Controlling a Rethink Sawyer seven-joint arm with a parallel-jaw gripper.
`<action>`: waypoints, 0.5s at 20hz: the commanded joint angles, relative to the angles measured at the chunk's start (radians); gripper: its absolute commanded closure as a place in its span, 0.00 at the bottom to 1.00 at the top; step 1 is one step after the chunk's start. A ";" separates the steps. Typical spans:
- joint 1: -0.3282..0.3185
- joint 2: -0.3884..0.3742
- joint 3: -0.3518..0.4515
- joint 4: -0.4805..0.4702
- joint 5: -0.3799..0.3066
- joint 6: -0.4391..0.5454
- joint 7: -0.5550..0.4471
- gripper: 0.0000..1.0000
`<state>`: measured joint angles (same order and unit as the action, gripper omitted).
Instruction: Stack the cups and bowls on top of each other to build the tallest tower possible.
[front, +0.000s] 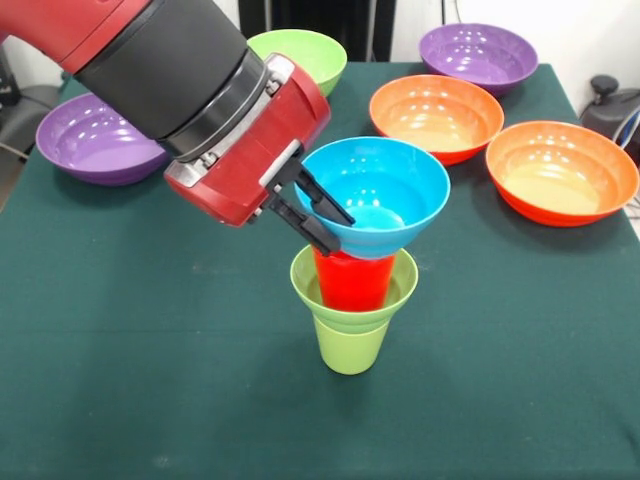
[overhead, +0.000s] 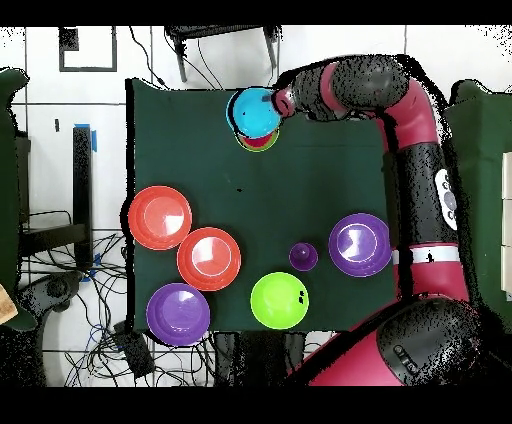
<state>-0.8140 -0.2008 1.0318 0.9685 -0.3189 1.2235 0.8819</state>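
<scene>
End effector (front: 318, 212) pinches the rim of the small blue bowl (front: 385, 190), one black finger inside and one outside. I see that bowl tilted on top of the tower (front: 355, 290): a lime-green cup (front: 350, 346) at the base, a small lime-green bowl (front: 400, 285) flaring from it, a red cup (front: 353, 280) seated inside. It stands on the green table (front: 150, 380), nearer my camera than the other bowls. Behind sit two orange bowls (front: 437, 115), two purple bowls (front: 478, 55) and a medium lime-green bowl (front: 305, 52). Overhead, a purple cup (overhead: 303, 257) stands by a purple bowl.

Seven bowls (front: 479, 53), three cups (front: 351, 345), one pincer (front: 322, 215).
</scene>
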 joint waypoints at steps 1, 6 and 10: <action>0.026 0.049 -0.102 -0.036 -0.006 0.090 -0.061 1.00; 0.002 0.034 -0.106 0.012 -0.007 0.065 -0.055 1.00; 0.000 0.033 -0.108 0.021 -0.004 0.058 -0.052 1.00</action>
<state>-0.8218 -0.1871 1.0074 0.9623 -0.3189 1.2235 0.8819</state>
